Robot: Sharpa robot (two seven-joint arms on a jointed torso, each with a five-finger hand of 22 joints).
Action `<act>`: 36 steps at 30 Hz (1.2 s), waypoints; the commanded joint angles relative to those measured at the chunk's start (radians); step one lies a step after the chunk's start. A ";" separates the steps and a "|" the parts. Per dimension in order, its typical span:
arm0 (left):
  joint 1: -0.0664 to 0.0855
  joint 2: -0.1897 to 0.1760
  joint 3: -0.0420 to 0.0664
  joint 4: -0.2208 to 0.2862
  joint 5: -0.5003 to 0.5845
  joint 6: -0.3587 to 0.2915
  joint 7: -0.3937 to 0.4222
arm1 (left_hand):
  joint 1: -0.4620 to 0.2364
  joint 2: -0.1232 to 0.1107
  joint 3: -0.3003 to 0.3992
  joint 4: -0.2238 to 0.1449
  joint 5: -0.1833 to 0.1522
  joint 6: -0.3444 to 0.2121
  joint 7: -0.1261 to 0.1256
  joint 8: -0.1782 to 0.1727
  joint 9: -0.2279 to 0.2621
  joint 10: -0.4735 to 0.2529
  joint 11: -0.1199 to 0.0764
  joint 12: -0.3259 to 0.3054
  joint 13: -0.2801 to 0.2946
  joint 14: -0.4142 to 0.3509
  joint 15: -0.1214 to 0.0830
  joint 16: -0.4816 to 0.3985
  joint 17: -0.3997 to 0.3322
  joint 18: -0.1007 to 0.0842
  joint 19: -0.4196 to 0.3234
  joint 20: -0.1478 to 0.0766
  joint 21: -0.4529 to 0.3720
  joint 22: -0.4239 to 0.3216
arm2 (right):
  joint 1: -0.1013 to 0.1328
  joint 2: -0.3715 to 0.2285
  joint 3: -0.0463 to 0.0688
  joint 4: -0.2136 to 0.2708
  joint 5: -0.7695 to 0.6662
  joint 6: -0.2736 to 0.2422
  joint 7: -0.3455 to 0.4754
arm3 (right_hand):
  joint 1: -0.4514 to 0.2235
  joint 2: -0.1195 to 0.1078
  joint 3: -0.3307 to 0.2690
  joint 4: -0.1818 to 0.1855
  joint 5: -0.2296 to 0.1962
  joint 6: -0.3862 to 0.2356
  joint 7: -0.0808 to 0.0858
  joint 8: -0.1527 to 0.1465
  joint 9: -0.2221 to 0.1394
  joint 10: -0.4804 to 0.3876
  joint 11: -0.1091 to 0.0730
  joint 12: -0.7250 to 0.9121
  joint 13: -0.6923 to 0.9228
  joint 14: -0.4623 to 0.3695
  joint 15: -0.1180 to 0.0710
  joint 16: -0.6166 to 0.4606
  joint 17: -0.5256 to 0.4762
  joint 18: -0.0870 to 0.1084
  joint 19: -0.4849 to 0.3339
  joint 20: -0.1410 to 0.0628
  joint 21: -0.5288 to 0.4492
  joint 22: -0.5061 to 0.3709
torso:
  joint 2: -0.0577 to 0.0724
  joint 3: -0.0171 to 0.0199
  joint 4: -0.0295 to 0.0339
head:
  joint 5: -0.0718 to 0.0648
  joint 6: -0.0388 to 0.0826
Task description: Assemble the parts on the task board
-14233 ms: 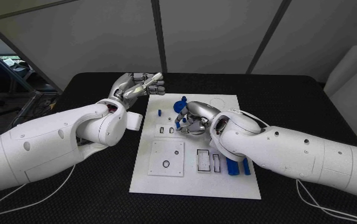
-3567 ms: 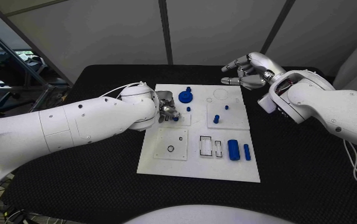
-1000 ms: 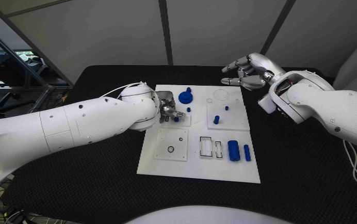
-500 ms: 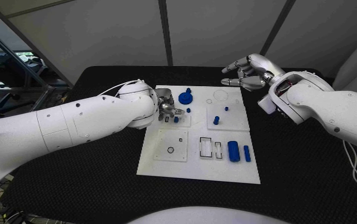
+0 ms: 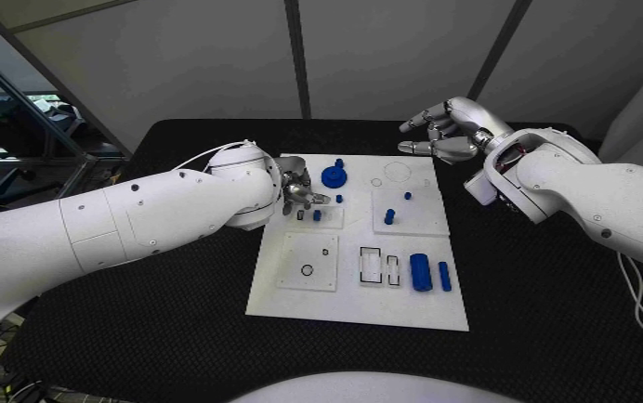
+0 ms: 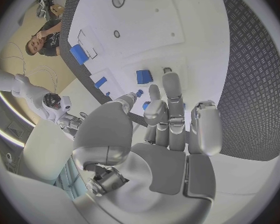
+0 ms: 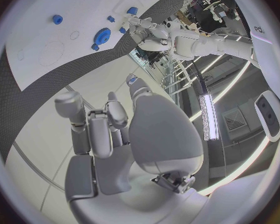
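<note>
The white task board (image 5: 351, 303) lies in the middle of the black table. My left hand (image 5: 300, 197) hovers low over the board's far left corner; its thumb and fingers hold nothing. Just past the fingertips stands a small blue peg (image 5: 316, 215) (image 6: 144, 76). A blue gear (image 5: 334, 176) lies at the board's far end, with other pegs (image 5: 388, 215) on the right panel. My right hand (image 5: 448, 134) (image 7: 109, 129) is raised beyond the board's far right corner, fingers apart and holding nothing.
Two blue blocks (image 5: 419, 270) lie at the board's near right beside two rectangular slots (image 5: 370, 265). A raised panel with round holes (image 5: 307, 261) takes the near left. Black table (image 5: 549, 273) spreads on both sides of the board.
My left arm and hand have drawn slightly up and back from the board's left panel over the last second. The right hand has stayed where it was.
</note>
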 commanded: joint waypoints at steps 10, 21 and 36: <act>0.000 -0.013 -0.001 0.019 0.028 0.033 0.000 | 0.031 -0.018 -0.046 0.009 -0.001 -0.004 0.003 -0.001 -0.007 -0.013 0.007 -0.014 -0.023 0.005 0.001 -0.009 0.000 -0.009 -0.005 0.002 -0.013 0.028 | 0.002 0.001 0.001 -0.003 -0.002 0.008 0.001 | -0.008 -0.002 0.001 0.005 0.000 -0.006 -0.003 0.003 -0.001 -0.008 -0.002 -0.006 -0.001 0.055 -0.008 -0.004 0.057 0.006 -0.007 -0.003 -0.006 -0.001 | 0.000 0.0001 0.0003 | 0.002 -0.001; -0.002 0.002 -0.004 0.008 0.030 0.049 0.001 | 0.058 -0.016 -0.064 0.009 0.000 -0.014 0.008 -0.008 -0.014 -0.023 0.010 -0.022 -0.033 0.004 0.003 -0.011 0.000 -0.007 -0.011 0.004 -0.021 0.020 | 0.001 0.004 0.000 -0.005 -0.002 0.010 0.001 | -0.008 -0.002 0.001 0.005 0.000 -0.006 -0.003 0.003 -0.001 -0.008 -0.002 -0.006 -0.001 0.055 -0.008 -0.004 0.057 0.006 -0.007 -0.003 -0.006 -0.001 | 0.001 0.0003 -0.0013 | 0.003 0.000; -0.002 0.020 -0.008 -0.015 0.030 0.106 -0.001 | 0.096 -0.008 -0.080 0.005 0.001 -0.021 0.012 -0.015 -0.021 -0.037 0.014 -0.035 -0.050 0.003 0.006 -0.015 -0.001 -0.003 -0.021 0.007 -0.034 0.007 | 0.001 0.007 0.000 -0.007 -0.002 0.013 0.000 | -0.008 -0.002 0.001 0.005 0.000 -0.006 -0.003 0.003 -0.001 -0.008 -0.002 -0.006 -0.001 0.055 -0.008 -0.004 0.057 0.006 -0.007 -0.003 -0.006 -0.001 | 0.001 0.0005 -0.0006 | 0.001 -0.006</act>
